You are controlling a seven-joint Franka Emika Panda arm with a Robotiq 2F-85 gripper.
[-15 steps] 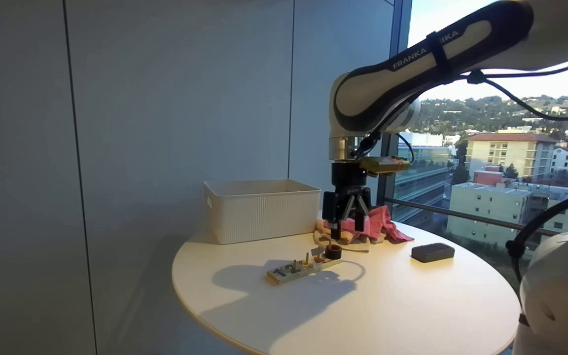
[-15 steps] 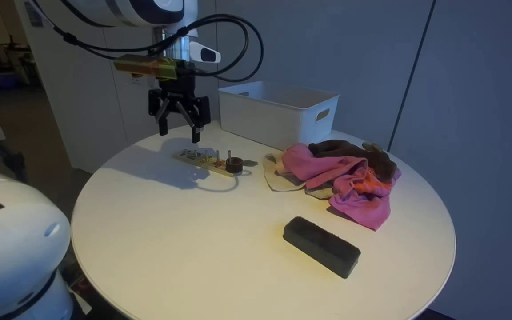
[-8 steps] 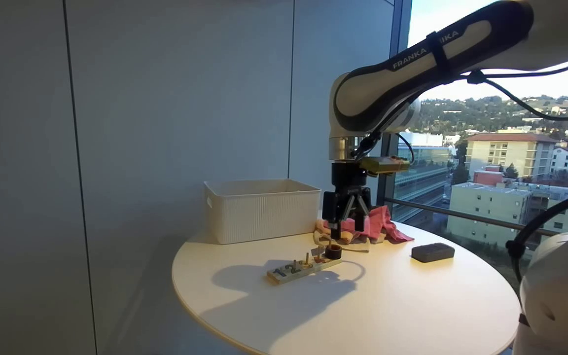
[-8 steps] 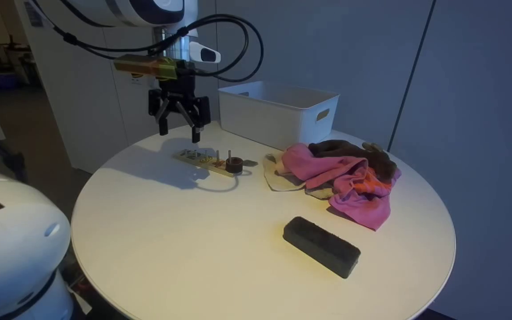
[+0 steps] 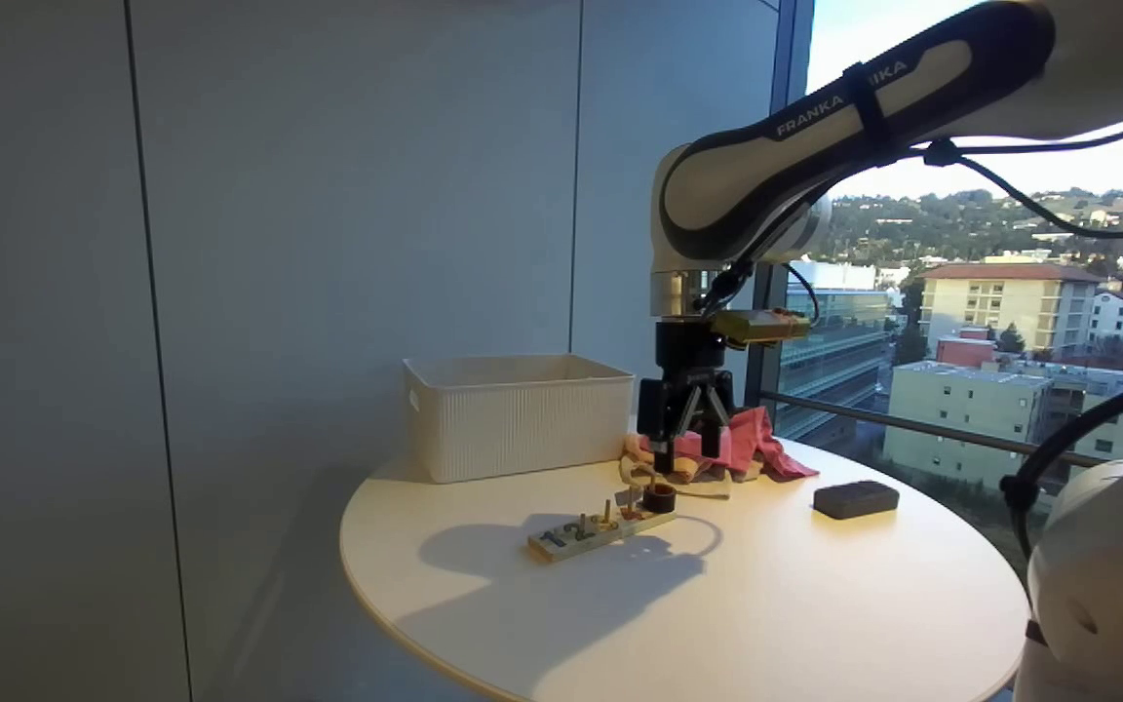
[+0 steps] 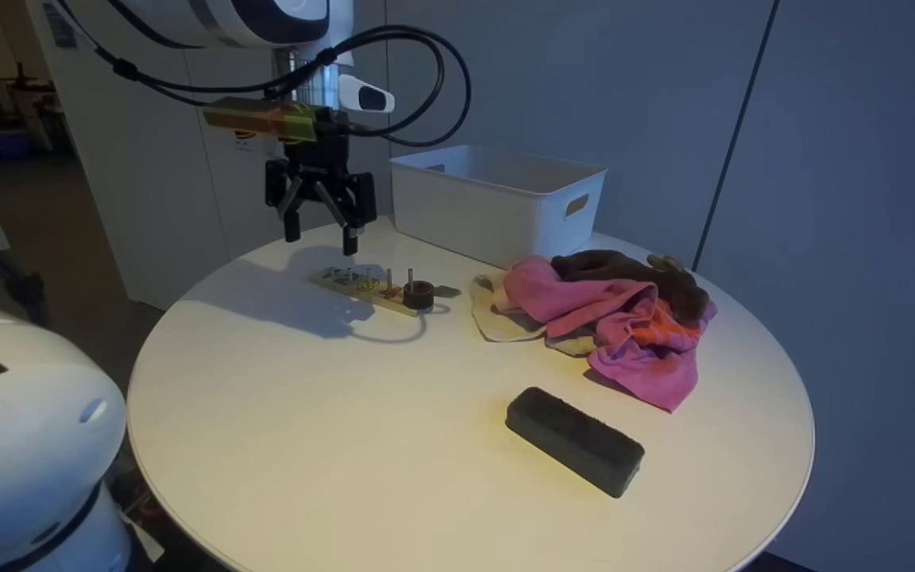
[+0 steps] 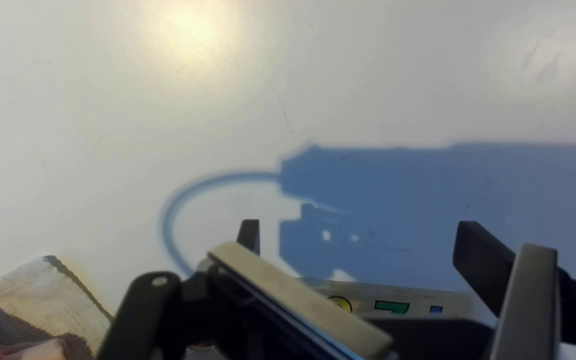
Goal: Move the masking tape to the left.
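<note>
While the end effector (image 6: 321,237) is spread wide and empty, the tape (image 6: 418,296) is seen lower, toward the cloth (image 6: 581,295), on the end of the number board (image 6: 370,294), perhaps around a peg (image 6: 411,277).

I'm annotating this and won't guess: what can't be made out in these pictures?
Tape: too small in both exterior views to tell whether it circles the nearest peg.
Board: in the wrist view, partly hidden behind the fingers and linkage.
Bin: floor hidden by its walls in both exterior views.
Arm base: cut off by the edge in both exterior views.
Cloths: cut off by the wrist view's edge.
</note>
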